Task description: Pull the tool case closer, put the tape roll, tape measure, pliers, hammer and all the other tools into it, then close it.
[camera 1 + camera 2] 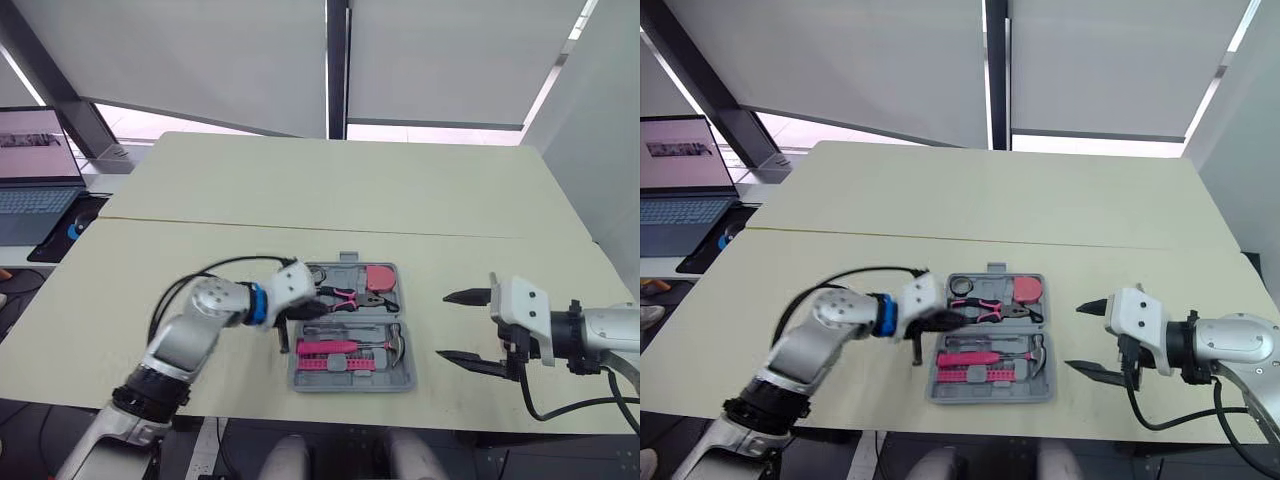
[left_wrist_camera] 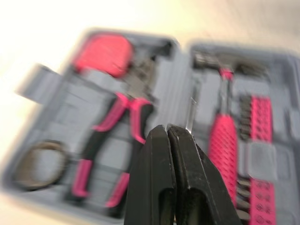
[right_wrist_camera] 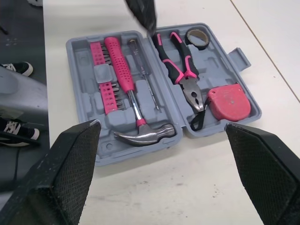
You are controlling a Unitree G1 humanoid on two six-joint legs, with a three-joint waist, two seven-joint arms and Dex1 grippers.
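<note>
The grey tool case (image 1: 405,375) lies open near the table's front edge. In its far half sit the tape roll (image 3: 198,37), the pink-handled pliers (image 3: 180,68) and the pink tape measure (image 3: 229,101). The near half holds the hammer (image 3: 126,79), a thin screwdriver (image 3: 145,79) and a pink bit rack (image 3: 104,77). My left gripper (image 1: 318,306) is shut over the case's left side, just above the pliers' handles, with nothing seen between its fingers. My right gripper (image 1: 442,325) hangs open to the right of the case, apart from it.
A laptop (image 1: 35,185) and a mouse (image 1: 78,228) sit on a lower desk at the far left. A seam (image 1: 400,232) runs across the table behind the case. The case sits close to the table's front edge (image 1: 350,418).
</note>
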